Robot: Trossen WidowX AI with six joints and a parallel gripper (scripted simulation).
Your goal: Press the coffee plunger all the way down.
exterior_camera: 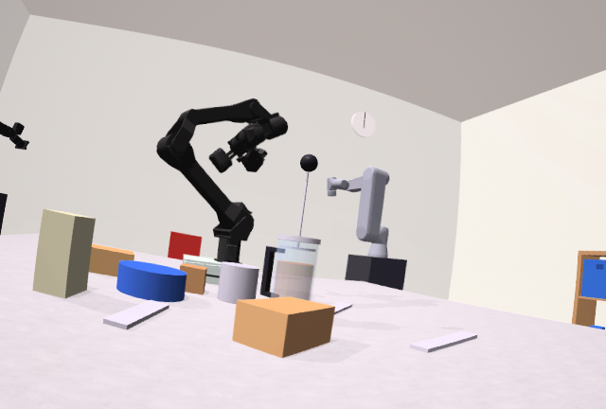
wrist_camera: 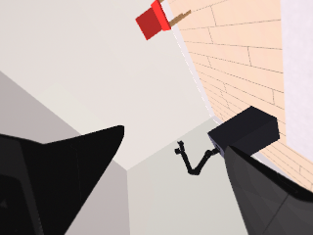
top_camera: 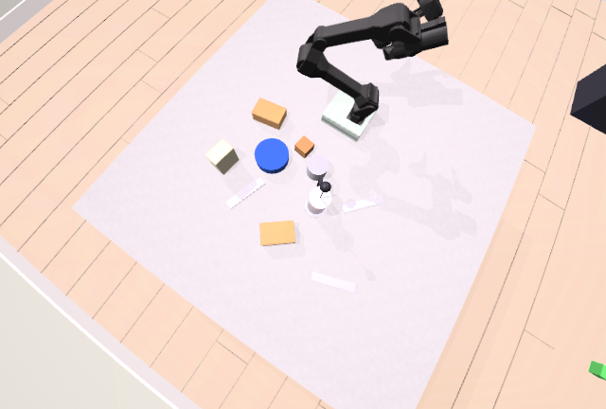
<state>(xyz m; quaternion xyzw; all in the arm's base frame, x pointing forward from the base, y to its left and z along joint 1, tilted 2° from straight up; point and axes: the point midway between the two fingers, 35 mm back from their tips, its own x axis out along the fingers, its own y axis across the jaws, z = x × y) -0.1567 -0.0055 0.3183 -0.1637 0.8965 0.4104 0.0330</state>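
Observation:
The coffee press point(top_camera: 316, 205) point(exterior_camera: 293, 279) stands upright on the table, a clear beaker with brown contents and a pale lid. Its black handle point(exterior_camera: 266, 272) points toward the grey cylinder. The plunger's black ball knob point(top_camera: 325, 186) point(exterior_camera: 309, 163) is high above the lid on a thin rod point(exterior_camera: 304, 204), so the plunger is up. My gripper point(exterior_camera: 237, 162) point(wrist_camera: 173, 140) is open and empty, with its two black fingers wide apart. It is raised in the air, well away from the press and touching nothing. The press is not in the wrist view.
A grey cylinder point(top_camera: 317, 167) point(exterior_camera: 238, 282) stands close beside the press's handle. Around are a small orange block point(top_camera: 304, 146), a blue disc point(top_camera: 271, 153), a beige block point(exterior_camera: 61, 253), two larger orange blocks point(top_camera: 277, 232) point(top_camera: 269, 112) and several flat pale strips point(top_camera: 333, 281).

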